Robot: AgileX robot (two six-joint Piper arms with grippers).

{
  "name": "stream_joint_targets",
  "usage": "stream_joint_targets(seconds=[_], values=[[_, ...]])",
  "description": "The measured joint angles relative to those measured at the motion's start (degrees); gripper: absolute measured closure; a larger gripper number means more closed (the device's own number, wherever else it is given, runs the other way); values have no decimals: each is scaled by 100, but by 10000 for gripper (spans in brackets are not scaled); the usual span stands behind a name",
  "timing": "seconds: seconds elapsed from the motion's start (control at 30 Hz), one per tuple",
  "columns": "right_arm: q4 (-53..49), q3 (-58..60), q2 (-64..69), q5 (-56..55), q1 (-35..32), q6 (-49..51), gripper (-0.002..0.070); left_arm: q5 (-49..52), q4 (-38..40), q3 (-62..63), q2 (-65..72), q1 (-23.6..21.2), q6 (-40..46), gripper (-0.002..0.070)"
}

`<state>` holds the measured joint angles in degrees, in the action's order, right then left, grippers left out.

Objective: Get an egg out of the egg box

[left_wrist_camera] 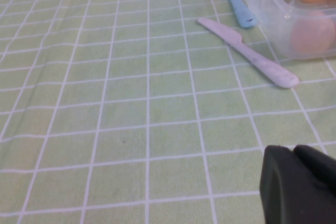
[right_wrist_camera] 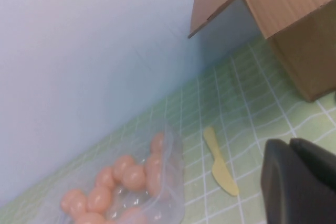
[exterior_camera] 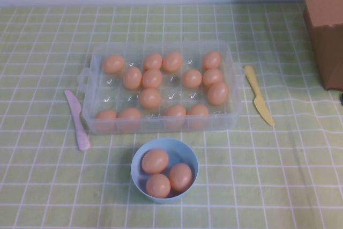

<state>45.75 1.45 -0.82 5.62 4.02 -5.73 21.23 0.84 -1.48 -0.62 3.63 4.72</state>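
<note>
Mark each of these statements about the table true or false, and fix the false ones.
1. The blue bowl holds three eggs. True.
2. The yellow knife lies on the robot's left of the egg box. False: it lies on the right; the pink knife is on the left.
3. Every cup in the egg box is filled. False: several cups are empty.
4. The right claw is shut and holds nothing. True.
5. The left claw grips an egg. False: it hangs over bare cloth, holding nothing.
</note>
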Motion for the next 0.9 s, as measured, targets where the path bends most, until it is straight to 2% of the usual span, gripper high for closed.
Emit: stream_joint_targets(seconds=[0.23, 0.4, 0.7, 0.9], values=[[506, 0, 0, 67, 0, -33, 694, 0, 0, 0, 0, 0, 0, 678], [467, -603, 704, 881, 0, -33, 694, 0, 0, 0, 0, 0, 0, 678], [-1118, -2733, 3556, 3884, 0, -53, 694, 0, 0, 0, 0, 0, 0, 678], [-1891, -3961, 5264, 4940, 0, -374, 694, 0, 0, 0, 0, 0, 0, 678]])
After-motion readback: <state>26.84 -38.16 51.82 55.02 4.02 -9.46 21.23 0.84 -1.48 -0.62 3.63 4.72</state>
